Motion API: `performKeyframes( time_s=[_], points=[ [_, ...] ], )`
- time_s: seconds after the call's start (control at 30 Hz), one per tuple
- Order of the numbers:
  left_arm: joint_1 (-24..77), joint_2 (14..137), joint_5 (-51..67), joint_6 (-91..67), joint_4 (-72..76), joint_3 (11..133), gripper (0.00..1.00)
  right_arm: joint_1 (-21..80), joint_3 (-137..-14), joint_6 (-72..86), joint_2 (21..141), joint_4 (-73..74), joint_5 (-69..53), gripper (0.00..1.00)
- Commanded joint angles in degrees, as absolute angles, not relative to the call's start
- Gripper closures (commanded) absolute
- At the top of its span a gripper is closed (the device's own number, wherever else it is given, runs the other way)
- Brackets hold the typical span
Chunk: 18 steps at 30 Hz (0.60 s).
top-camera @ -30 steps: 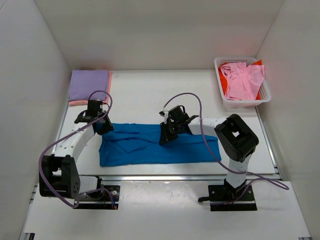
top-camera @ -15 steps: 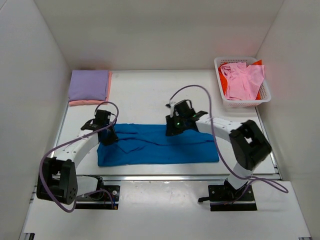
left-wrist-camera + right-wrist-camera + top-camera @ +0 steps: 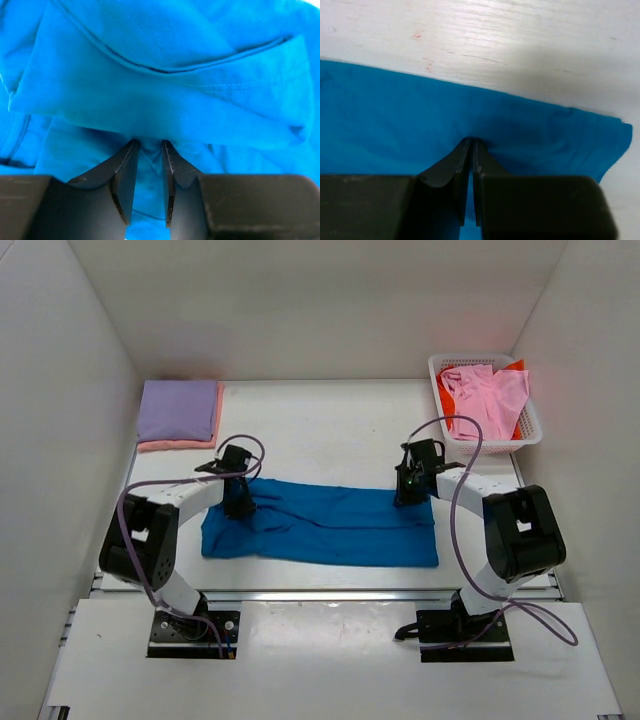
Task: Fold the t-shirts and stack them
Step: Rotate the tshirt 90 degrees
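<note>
A bright blue t-shirt (image 3: 330, 530) lies as a long folded strip across the middle of the table. My left gripper (image 3: 238, 505) stands over its upper left part. In the left wrist view that gripper (image 3: 149, 147) is closing on a bunched fold of the blue t-shirt (image 3: 165, 95). My right gripper (image 3: 405, 492) is at the strip's far edge near its right end. In the right wrist view it (image 3: 471, 141) is shut on the edge of the blue t-shirt (image 3: 395, 115), with the cloth puckering at the tips. A folded lavender t-shirt (image 3: 178, 410) rests on a salmon one (image 3: 170, 445) at the back left.
A white mesh basket (image 3: 488, 446) at the back right holds a crumpled pink t-shirt (image 3: 487, 400) over an orange-red one (image 3: 516, 366). White walls close in the table (image 3: 320, 430) on three sides. Bare white tabletop (image 3: 495, 40) lies just beyond the shirt's far edge.
My right gripper has moved from the shirt's middle out to its right end along the far edge. My left gripper has shifted rightward onto the shirt. The strip's far edge now lies straighter.
</note>
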<state>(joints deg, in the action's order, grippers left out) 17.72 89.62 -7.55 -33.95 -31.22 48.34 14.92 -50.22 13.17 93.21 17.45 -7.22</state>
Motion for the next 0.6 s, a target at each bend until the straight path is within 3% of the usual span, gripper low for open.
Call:
performKeyframes(
  time_s=[0.0,0.07,0.3,0.4,0.57],
  points=[
    [17.6,96.8,-7.8,-34.2,-27.6,53.5,0.64,14.7,-46.5,17.1,92.6,22.2,-1.5,0.95],
    [17.8,101.1,-7.7,-33.4,-28.6,58.6,0.66,15.5,-45.4,21.8,91.6,24.6,0.0,0.95],
    [22.4,125.7,-3.1,-29.5,-38.6,94.3,0.70,27.6,-33.1,37.8,81.0,18.6,-3.1,0.98],
    [24.9,139.3,-1.2,-29.5,-45.9,117.2,0.72,35.2,-25.7,48.7,77.1,9.6,-6.3,0.99],
    [27.7,159.4,-0.3,-27.2,-63.2,156.8,0.72,44.3,-27.3,54.7,80.9,0.4,-6.9,1.00]
  ],
)
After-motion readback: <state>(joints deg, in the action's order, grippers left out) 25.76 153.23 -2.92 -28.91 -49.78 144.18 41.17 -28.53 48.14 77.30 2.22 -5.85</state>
